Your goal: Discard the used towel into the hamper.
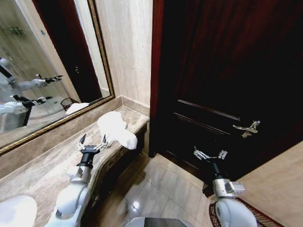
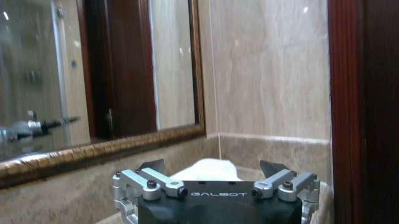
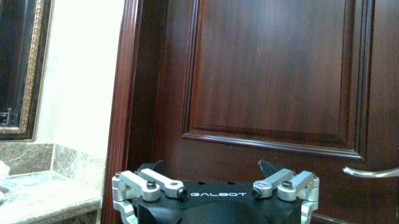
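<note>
A white towel (image 1: pixel 116 128) lies crumpled on the marble desk (image 1: pixel 47 165), at the desk's far end by the corner nearest the dark wooden door (image 1: pixel 227 80), with part of it drooping over the desk's front edge. The left end effector (image 1: pixel 93 140) hovers above the desk just short of the towel, its fingers spread wide and pointing at it; in the left wrist view the towel (image 2: pixel 209 170) sits between the two open fingertips (image 2: pixel 151 164), beyond them and not touched. A gold-framed mirror (image 1: pixel 42 71) runs along the wall behind the desk, and in it the reflection of a dark wire basket shows beside the towel's reflection. A white basin (image 1: pixel 16 213) is set in the desk at the end away from the door. The right end effector (image 1: pixel 210 154) is off the desk, held in front of the door below its silver handle (image 1: pixel 247 128), fingers wide apart and empty. At the right arm's base, low by the door-side wall, the rim of the hamper (image 1: pixel 246 215) appears
</note>
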Robot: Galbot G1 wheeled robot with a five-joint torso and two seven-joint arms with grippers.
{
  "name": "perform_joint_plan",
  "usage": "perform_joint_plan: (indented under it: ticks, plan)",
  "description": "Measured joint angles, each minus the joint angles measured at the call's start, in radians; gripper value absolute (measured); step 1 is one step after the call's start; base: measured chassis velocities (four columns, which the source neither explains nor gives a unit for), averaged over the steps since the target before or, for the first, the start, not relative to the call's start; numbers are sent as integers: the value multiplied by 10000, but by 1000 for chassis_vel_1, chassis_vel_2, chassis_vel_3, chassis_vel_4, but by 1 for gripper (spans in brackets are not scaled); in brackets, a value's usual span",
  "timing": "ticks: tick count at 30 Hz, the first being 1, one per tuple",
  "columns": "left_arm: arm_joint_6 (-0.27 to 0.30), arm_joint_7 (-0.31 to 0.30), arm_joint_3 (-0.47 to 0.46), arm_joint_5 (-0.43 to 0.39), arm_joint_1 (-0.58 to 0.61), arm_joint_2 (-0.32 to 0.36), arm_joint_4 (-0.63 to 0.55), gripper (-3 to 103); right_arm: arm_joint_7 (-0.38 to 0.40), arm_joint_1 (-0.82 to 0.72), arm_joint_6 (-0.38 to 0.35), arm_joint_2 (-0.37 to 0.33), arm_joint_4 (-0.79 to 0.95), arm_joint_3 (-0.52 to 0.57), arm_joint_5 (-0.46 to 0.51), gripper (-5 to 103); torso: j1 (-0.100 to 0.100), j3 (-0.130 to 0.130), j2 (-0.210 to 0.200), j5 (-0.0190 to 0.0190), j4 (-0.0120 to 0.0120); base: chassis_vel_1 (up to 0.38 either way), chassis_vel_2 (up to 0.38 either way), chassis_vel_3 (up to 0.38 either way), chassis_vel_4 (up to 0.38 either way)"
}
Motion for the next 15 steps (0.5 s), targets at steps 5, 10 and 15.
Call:
perform_joint_plan:
  ticks: [5,10,15]
  plan:
    - [1291,-892,345,-1054,-809,833,82,100,88,14,0,-63,-177,13,-2,100,-3,-1,1,2,3,0,0,0,0]
    - [2411,-1868,765,-1817,-1463,1193,227,100,158,-11,48,-78,-354,76,0,100,-1,-1,1,2,2,0,0,0,0]
    - [2701,-2090,1297,-2007,-2021,1653,827,100,286,-51,124,-5,-476,29,0,100,-1,0,1,2,2,0,0,0,0]
